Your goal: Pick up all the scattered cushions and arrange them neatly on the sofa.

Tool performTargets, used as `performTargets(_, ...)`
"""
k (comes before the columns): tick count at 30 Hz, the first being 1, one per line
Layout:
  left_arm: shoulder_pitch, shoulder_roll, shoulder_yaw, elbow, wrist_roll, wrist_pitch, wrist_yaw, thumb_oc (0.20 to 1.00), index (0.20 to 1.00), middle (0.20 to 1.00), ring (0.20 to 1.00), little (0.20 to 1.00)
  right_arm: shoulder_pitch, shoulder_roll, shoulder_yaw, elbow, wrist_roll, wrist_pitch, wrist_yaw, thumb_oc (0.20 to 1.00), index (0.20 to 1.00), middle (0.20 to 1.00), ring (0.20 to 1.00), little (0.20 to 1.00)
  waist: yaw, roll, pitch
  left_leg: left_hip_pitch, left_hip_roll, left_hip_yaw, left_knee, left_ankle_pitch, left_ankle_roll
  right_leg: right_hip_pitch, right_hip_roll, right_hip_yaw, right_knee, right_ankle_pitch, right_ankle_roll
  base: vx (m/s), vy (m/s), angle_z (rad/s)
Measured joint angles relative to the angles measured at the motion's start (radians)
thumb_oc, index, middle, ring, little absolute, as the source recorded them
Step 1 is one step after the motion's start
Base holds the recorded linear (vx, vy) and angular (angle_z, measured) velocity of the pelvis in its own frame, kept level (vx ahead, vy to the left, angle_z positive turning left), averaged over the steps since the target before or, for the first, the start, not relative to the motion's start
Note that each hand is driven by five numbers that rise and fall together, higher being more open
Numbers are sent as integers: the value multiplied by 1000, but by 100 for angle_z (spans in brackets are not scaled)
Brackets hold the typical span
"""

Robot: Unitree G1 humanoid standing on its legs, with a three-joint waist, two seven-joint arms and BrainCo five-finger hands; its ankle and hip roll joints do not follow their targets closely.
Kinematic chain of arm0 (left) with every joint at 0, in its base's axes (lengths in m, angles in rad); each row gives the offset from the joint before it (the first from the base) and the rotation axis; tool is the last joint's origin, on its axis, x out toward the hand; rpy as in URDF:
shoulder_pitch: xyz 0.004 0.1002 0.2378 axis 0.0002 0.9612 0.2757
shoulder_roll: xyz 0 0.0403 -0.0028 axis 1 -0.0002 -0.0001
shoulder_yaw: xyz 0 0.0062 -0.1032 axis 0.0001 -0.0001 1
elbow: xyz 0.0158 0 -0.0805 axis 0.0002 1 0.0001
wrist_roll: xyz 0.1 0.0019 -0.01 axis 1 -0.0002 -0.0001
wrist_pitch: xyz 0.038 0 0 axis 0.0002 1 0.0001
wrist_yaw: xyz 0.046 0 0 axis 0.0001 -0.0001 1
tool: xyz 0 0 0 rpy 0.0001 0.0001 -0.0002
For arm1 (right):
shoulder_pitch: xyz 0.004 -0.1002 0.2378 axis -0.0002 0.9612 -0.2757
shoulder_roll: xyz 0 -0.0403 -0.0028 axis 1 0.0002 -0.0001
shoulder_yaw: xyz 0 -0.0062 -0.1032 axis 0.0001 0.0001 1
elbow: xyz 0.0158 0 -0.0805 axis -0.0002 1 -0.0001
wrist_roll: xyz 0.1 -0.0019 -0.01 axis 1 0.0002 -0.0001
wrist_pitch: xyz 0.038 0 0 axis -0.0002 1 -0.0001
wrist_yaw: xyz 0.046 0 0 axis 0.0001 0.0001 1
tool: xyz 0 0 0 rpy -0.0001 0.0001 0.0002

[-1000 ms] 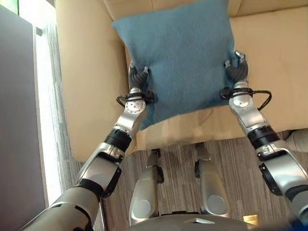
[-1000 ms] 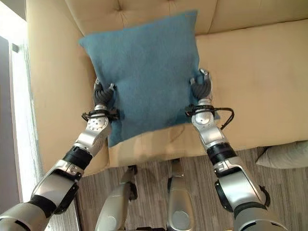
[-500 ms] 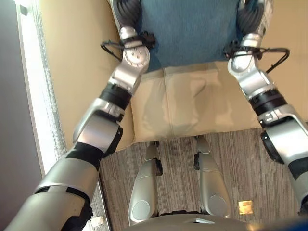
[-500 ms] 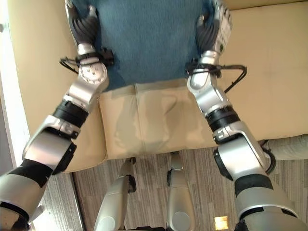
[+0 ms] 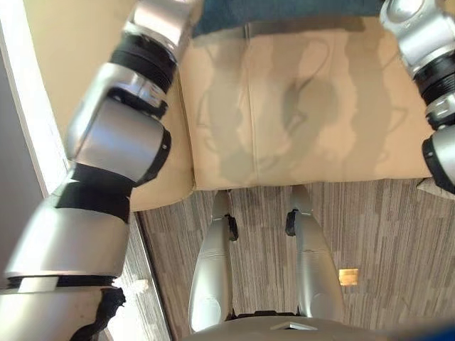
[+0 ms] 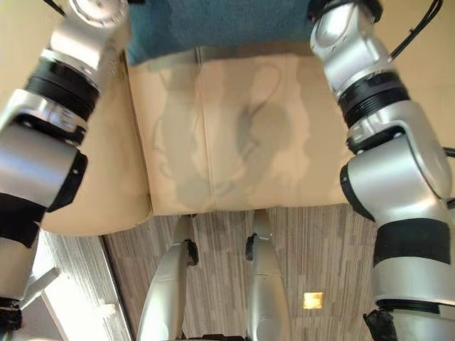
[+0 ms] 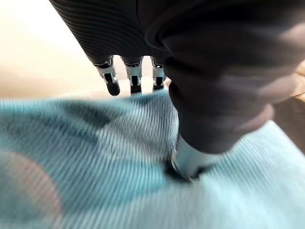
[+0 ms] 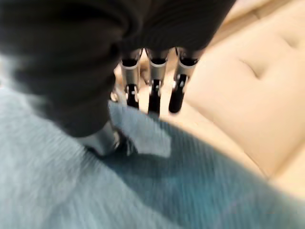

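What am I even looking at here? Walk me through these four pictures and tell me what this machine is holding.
This is a two-legged humanoid robot with two silver arms. Two pictures come from the twin cameras on its head, looking down; the other two come from a camera on each wrist, looking along that hand from very close.

From the head you see the beige sofa, the striped carpet below it, and the edge of a blue cushion at the far side of the seat, between the two arms.

The wrist pictures show the grip opening. The left hand still has its thumb on the cushion's face while its fingers reach over the cushion's edge. The right hand does the same on the other side. So both hands are letting go of one blue cushion over the sofa.
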Motion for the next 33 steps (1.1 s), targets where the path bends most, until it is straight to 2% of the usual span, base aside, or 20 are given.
performTargets(4, 25, 6, -16, -19, -42, 6, -69, 1000, 1000, 1000, 1000, 1000, 16, -20, 33, -2, 67, 0, 95, 1000, 1000, 1000, 1000, 1000, -1, 0, 1, 1, -1, 0, 10, 1, 0, -5, -2, 0, 21, 1, 0, 0, 8, 0)
performTargets(8, 132, 72, -15, -170, -18, 20, -76, 1000, 1000, 1000, 1000, 1000, 59, -47, 29, -63, 65, 1, 121, 1000, 1000, 1000, 1000, 1000, -1, 0, 1, 22, -3, 5, 10, 3, 3, 6, -4, 7, 32, 0, 0, -3, -1, -2)
performTargets(10, 188, 77, -11, -176, -12, 25, -85, 1000, 1000, 1000, 1000, 1000, 108, -61, 25, -97, 57, 1, 135, 1000, 1000, 1000, 1000, 1000, -1, 0, 1, 44, -3, 6, 8, 4, 3, 27, -4, 8, 33, 0, 0, 0, 0, 0)
performTargets(12, 365, 142, 80, -219, 38, 19, -93, 1000, 1000, 1000, 1000, 1000, 235, -112, -33, -192, 21, -15, 147, 1000, 1000, 1000, 1000, 1000, -8, 0, 1, 83, -2, 8, 4, 4, 3, 62, -3, 10, 33, -5, 7, 5, -6, -2)
performTargets(14, 587, 235, 199, -284, 61, 19, -105, 1000, 1000, 1000, 1000, 1000, 467, -208, -185, -324, -15, -28, 156, 1000, 1000, 1000, 1000, 1000, -7, -1, -2, 149, 0, 9, -14, 4, 3, 122, -1, 9, 29, -9, 6, 16, -12, -1)
performTargets(15, 741, 279, 298, -302, 66, 17, -105, 1000, 1000, 1000, 1000, 1000, 653, -226, -331, -343, -17, -47, 160, 1000, 1000, 1000, 1000, 1000, -6, -11, -48, 161, 0, 8, -24, -3, -4, 129, -2, 9, 29, -26, 16, 33, -18, 0)
performTargets(17, 832, 295, 358, -299, 70, 21, -98, 1000, 1000, 1000, 1000, 1000, 774, -224, -404, -303, -16, -38, 162, 1000, 1000, 1000, 1000, 1000, -5, -26, -66, 174, -1, 8, -29, -12, -11, 139, -3, 9, 29, -37, 16, 0, 0, 0)
performTargets(18, 961, 300, 470, -439, 96, 16, -107, 1000, 1000, 1000, 1000, 1000, 898, -218, -546, -388, -28, -50, 182, 1000, 1000, 1000, 1000, 1000, -2, -28, -67, 178, -2, 8, -32, -12, -11, 142, -4, 9, 31, -38, 17, 31, -19, 3)
performTargets(19, 1096, 299, 512, -507, 132, 1, -106, 1000, 1000, 1000, 1000, 1000, 1014, -211, -608, -405, -47, -57, 182, 1000, 1000, 1000, 1000, 1000, -1, -29, -67, 212, -3, 8, -32, -9, -7, 180, -4, 8, 24, -37, 16, 52, -23, 3)
performTargets(20, 1150, 292, 515, -522, 145, 3, -108, 1000, 1000, 1000, 1000, 1000, 1068, -197, -626, -411, -55, -59, 186, 1000, 1000, 1000, 1000, 1000, 0, -30, -68, 232, -2, 8, -32, -15, -10, 202, -3, 7, 22, -44, 23, 0, 0, 0)
performTargets(22, 1284, 244, 587, -630, 177, -3, -114, 1000, 1000, 1000, 1000, 1000, 1193, -132, -723, -486, -67, -72, 192, 1000, 1000, 1000, 1000, 1000, 1, -32, -69, 277, 1, 8, -33, -33, -16, 250, -2, 1, 14, -52, 26, 43, -39, 0)
performTargets(24, 1436, 136, 611, -678, 181, -14, -120, 1000, 1000, 1000, 1000, 1000, 1321, -56, -730, -477, -79, -73, 205, 1000, 1000, 1000, 1000, 1000, 0, -34, -82, 344, 3, 8, -33, -49, -18, 321, -1, -1, 8, -68, 35, 40, -34, 1)
performTargets(25, 1519, 63, 637, -710, 181, -12, -138, 1000, 1000, 1000, 1000, 1000, 1395, 4, -757, -490, -86, -71, 223, 1000, 1000, 1000, 1000, 1000, 0, -34, -89, 383, 3, 7, -33, -58, -16, 372, -1, -8, -4, -71, 28, 28, -23, 7)
performTargets(26, 1584, 22, 614, -710, 180, -1, -154, 1000, 1000, 1000, 1000, 1000, 1463, 32, -747, -481, -85, -63, 235, 1000, 1000, 1000, 1000, 1000, -2, -37, -93, 421, 4, 7, -33, -63, -15, 410, -1, -10, -4, -81, 30, 72, -47, 7)
performTargets(27, 1713, -19, 592, -706, 181, -2, -198, 1000, 1000, 1000, 1000, 1000, 1559, 84, -751, -460, -94, -63, 265, 1000, 1000, 1000, 1000, 1000, -2, -48, -138, 454, 7, 7, -33, -81, -20, 443, 2, -13, -4, -96, 36, 69, -30, 4)
performTargets(33, 1877, -57, 526, -510, 220, 43, -345, 1000, 1000, 1000, 1000, 1000, 1704, 224, -703, -337, -123, -58, 364, 1000, 1000, 1000, 1000, 1000, -7, -85, -221, 600, 15, 4, -36, -124, -30, 595, 6, -32, -10, -143, 38, 12, -18, 4)
